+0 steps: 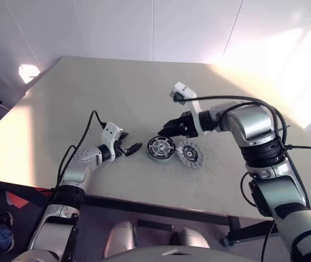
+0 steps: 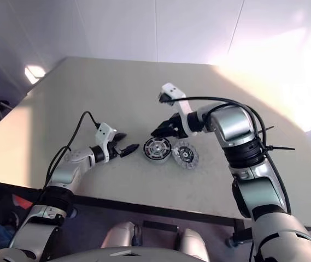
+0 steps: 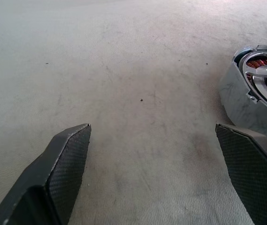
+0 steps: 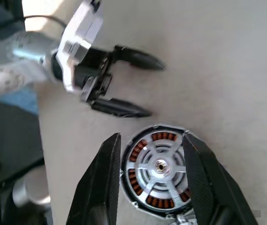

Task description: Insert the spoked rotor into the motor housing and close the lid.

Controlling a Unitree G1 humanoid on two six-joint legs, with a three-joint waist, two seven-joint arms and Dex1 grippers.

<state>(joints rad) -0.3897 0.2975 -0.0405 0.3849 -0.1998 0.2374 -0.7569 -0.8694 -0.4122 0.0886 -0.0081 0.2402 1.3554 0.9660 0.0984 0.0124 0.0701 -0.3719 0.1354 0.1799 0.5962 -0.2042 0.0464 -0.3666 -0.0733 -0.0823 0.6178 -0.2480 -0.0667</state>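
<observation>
The motor housing (image 1: 161, 148) is a round silvery-grey puck lying on the table, with copper-red windings (image 4: 138, 151) showing. The spoked rotor (image 4: 160, 166) sits inside it, silvery spokes and hub facing up. Just to the right lies the lid (image 1: 190, 154), a grey ribbed disc, flat on the table. My right gripper (image 1: 164, 129) hovers above the housing's far side, open; in the right wrist view its fingers (image 4: 100, 183) frame the housing without touching it. My left gripper (image 1: 130, 141) rests low just left of the housing (image 3: 260, 84), open with nothing between its fingers.
The beige table (image 1: 89, 93) stretches wide behind and to the left of the parts. Its front edge runs close below the left arm. A black cable (image 1: 87, 131) loops from the left wrist. White walls stand behind the table.
</observation>
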